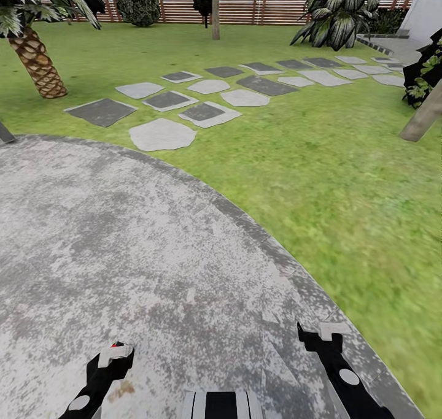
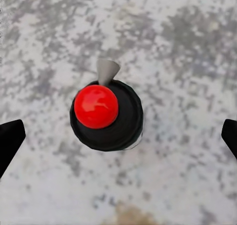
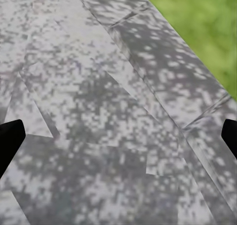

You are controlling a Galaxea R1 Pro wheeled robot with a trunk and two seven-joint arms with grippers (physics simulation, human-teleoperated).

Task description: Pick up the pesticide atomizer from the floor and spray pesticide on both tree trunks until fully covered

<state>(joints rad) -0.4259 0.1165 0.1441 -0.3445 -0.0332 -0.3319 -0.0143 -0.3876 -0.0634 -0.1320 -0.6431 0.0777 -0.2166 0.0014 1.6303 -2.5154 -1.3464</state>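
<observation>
Sprayer's red cap (image 2: 96,106) looks like glossy plastic, its black body (image 2: 123,121) matt. The paving (image 1: 123,241) is rough mottled grey stone, and the fence (image 1: 258,5) is slatted brown wood.

Taking the round paved pad (image 1: 123,253) as the landmark: the robot stands on it, with the left gripper (image 1: 113,361) and right gripper (image 1: 322,339) over its near part. The pesticide atomizer (image 2: 106,115) stands upright on the pad straight under the left gripper, between its spread fingers. Lawn (image 1: 344,180) wraps the pad's far and right edges. Beyond the pad, stepping stones (image 1: 209,97) run off rightward. A palm (image 1: 38,63) stands beyond-left, a leaning trunk (image 1: 423,115) beyond-right, the fence (image 1: 258,5) farthest behind.
</observation>
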